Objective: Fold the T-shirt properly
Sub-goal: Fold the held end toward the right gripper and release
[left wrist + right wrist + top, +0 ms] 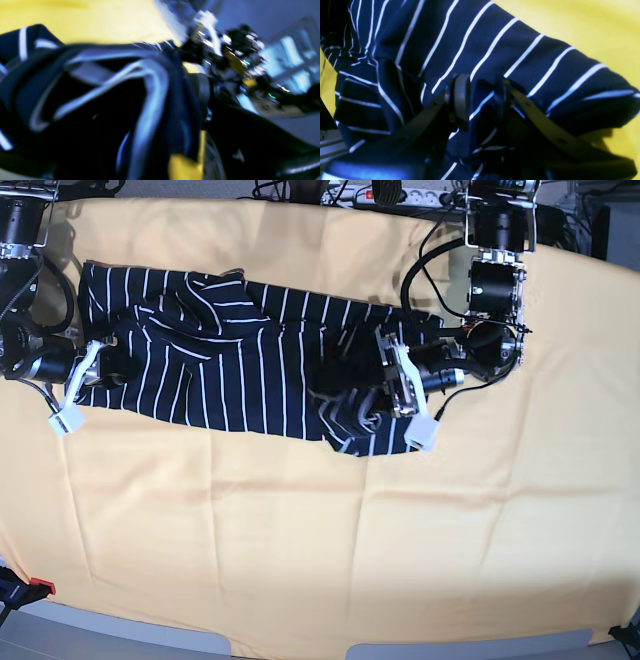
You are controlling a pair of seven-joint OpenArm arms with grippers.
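The T-shirt [250,350], dark navy with thin white stripes, lies crumpled and stretched sideways across the far half of the yellow-covered table [300,520]. My right gripper [108,365] is at its left end. In the right wrist view this right gripper [481,98] is part open over the T-shirt [480,50], with cloth visible between the two dark fingers [461,96]. My left gripper [345,380] is raised over the bunched right end. The left wrist view is blurred, with the T-shirt [150,82] draped close across it, hiding the jaws.
Cables and a power strip [390,192] run along the far edge. Both arm bases stand at the far corners, one at the left [20,230] and one at the right [498,240]. A red clamp [38,585] sits at the near left edge.
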